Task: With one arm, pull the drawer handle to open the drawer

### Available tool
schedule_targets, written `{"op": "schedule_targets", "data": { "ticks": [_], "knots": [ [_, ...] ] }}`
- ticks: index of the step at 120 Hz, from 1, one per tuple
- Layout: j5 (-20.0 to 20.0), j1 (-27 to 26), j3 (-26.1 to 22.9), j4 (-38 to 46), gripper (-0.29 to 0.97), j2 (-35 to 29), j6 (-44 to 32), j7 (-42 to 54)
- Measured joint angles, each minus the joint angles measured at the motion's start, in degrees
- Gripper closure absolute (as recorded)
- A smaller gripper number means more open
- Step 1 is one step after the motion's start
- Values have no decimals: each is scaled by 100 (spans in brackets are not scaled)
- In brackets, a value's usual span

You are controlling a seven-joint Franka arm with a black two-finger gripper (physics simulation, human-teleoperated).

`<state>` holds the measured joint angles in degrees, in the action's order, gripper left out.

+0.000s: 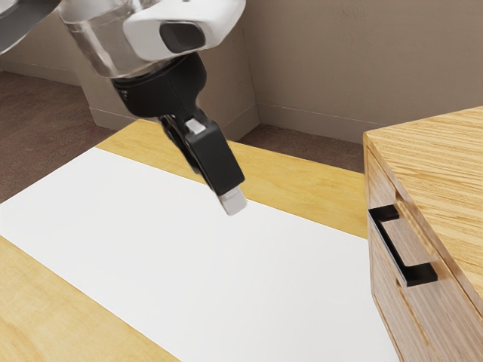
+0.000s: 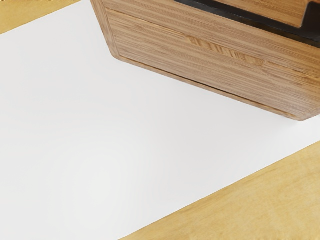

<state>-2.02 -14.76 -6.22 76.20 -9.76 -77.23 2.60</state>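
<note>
Gripper (image 1: 232,200): hangs tilted over the white mat (image 1: 189,264) at upper centre, seemingly angled to reach the black drawer handle (image 1: 398,245) at the exterior view's right edge, well apart. Cannot tell its opening, wide or narrow.

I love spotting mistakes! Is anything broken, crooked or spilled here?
Nothing stands out. The wooden cabinet sits flat on the white mat, its black handle looks straight and whole, and nothing is spilled. The gripper hangs above the mat, apart from the handle.
</note>
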Motion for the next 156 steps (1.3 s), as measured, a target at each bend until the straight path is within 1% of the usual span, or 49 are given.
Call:
{"op": "schedule_targets", "data": {
  "ticks": [11, 21, 42, 56, 65, 82, 95, 104, 119, 132, 136, 142, 150, 153, 156],
  "knots": [
    [1, -10, -349, 59, 0, 89, -79, -186],
    [2, -14, -520, 56, 0, 239, -189, -334],
    [-50, -18, -599, 74, 0, 345, -323, -859],
    [-195, -3, -602, 67, 0, 481, -380, -1257],
    [-448, 16, -585, 124, 0, 611, -521, -1549],
    [-1081, 313, -622, 301, 0, 662, -997, -2008],
    [-1321, 352, -723, 512, 0, 731, -1530, -2294],
    [-1360, 257, -746, 536, 0, 759, -1811, -2470],
    [-1262, 52, -755, 478, 0, 917, -2105, -2736],
    [-1199, -1, -754, 635, 0, 682, -2239, -2937],
    [-1193, 118, -822, 690, 0, 621, -2270, -2992],
    [-1196, 738, -1193, 814, 0, 451, -2310, -3072],
    [-1222, 1761, -1773, 978, 0, 184, -2351, -3175],
    [-1227, 1992, -1933, 1031, 0, 110, -2364, -3211],
    [-1214, 2107, -2054, 1058, 0, 80, -2375, -3246]
  ]
}}
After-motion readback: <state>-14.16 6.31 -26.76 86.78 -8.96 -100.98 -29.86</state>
